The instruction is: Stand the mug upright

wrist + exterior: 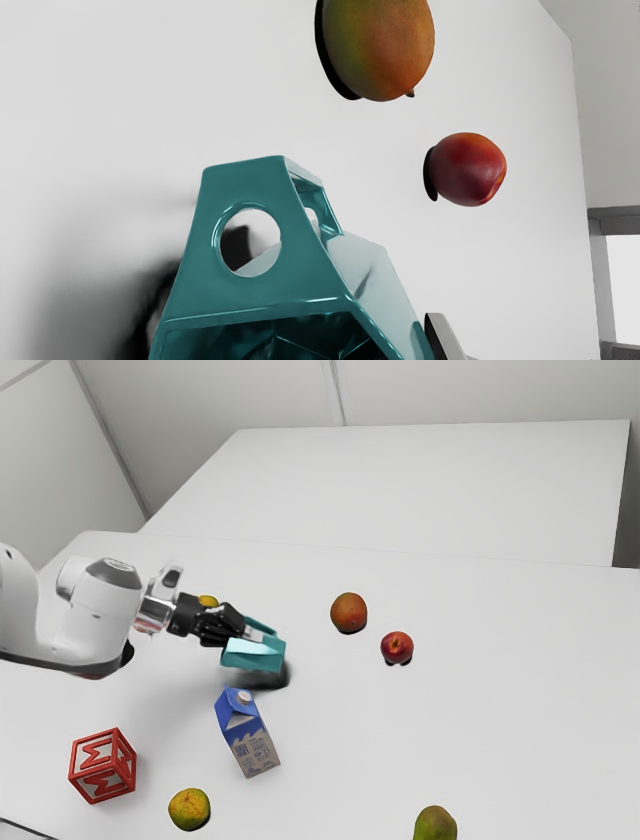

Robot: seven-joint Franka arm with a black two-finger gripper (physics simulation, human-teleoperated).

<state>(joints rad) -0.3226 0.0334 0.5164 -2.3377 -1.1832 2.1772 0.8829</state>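
Note:
The gripper (246, 634) holds the teal mug (254, 654) at its near end, and a dark shadow lies on the table below the mug, which is tilted and looks raised. In the wrist view, the angular mug (260, 295) has a round hole in one face and a dark hollow facing the camera. One of the fingers (442, 337) of my gripper (320, 350) rests against the mug's outer side; the opposite finger is hidden by the mug.
A blue-and-white milk carton (248, 734) stands close to the mug. A red block (103, 766), a yellow-green fruit (189, 809) and a green fruit (435, 824) lie nearer the camera. Beyond the mug are a mango (349, 612) and a nectarine (397, 648). Another yellow fruit (208, 601) sits behind the hand.

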